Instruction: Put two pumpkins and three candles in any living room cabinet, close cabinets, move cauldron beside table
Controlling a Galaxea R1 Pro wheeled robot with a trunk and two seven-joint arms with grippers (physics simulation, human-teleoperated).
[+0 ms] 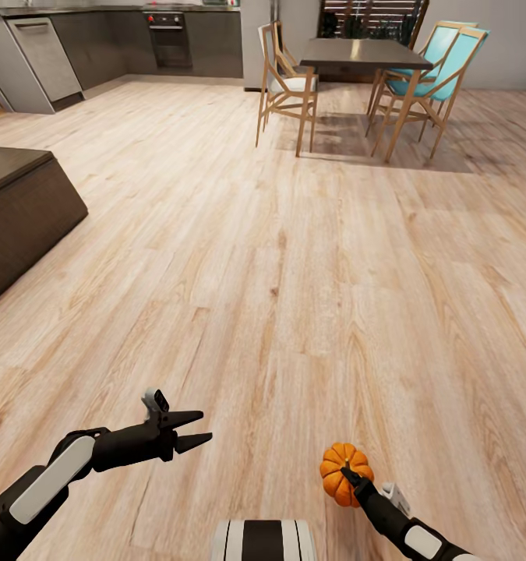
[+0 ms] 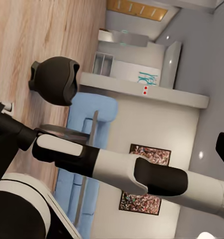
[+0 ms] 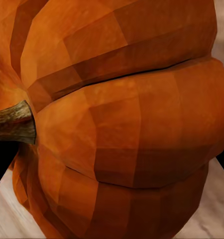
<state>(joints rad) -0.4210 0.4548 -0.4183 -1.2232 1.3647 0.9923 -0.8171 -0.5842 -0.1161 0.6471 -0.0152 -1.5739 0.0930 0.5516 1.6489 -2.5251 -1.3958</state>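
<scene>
Nearest, at the right, the right gripper (image 1: 348, 477) pinches a bright-orange ribbed pumpkin (image 1: 342, 472) clear of the wood floor (image 1: 294, 273); its brownish stem (image 3: 12, 123) shows up close. At the near left, the left gripper (image 1: 191, 431) hangs empty, fingers spread. Farther left stands a dark-brown low unit (image 1: 21, 210), likely the cabinet. Far off sit the dining table (image 1: 364, 54) and chairs. Judging by this, one pumpkin is in transit; nothing looks stowed yet.
</scene>
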